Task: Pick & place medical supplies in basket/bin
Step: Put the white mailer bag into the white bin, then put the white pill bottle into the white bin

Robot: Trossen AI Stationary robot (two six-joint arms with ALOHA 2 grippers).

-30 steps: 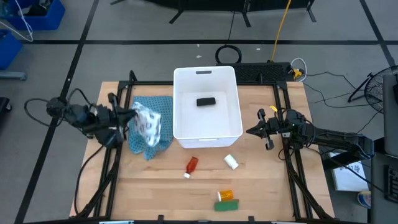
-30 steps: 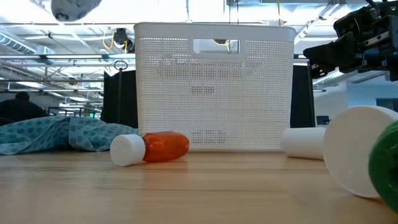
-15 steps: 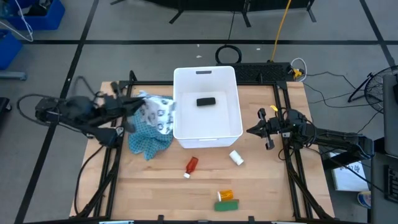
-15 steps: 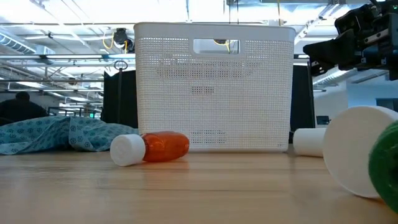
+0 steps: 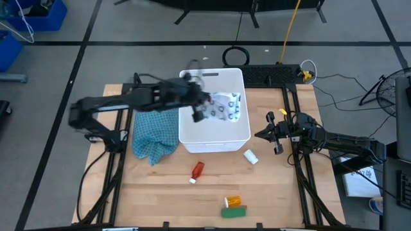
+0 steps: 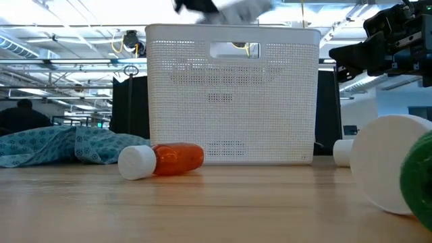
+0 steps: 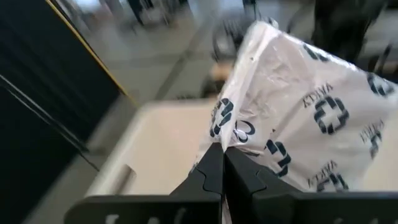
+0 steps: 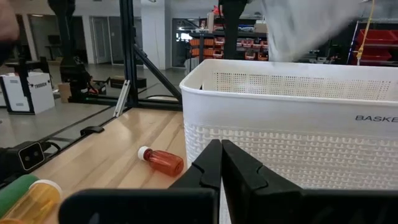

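Left gripper (image 5: 207, 106) over the white rectangular plastic tub (image 5: 190, 131), jaws pinched shut on the white pouch with dark cross pattern (image 5: 226, 106), which hangs above the tub's interior. Tub at the table's (image 5: 167, 192) far middle. Teal checked cloth (image 5: 154, 135) crumpled just beside the tub, toward the table's left edge. Red bottle with white cap (image 5: 197, 172) lying on the wood in front of the tub; small white cylinder (image 5: 250, 156) near the tub's front right corner. Orange vial (image 5: 232, 201) and green packet (image 5: 234, 211) touching, close to the table's near edge. Right gripper (image 5: 272, 135) idle by the right edge, jaws closed, empty.
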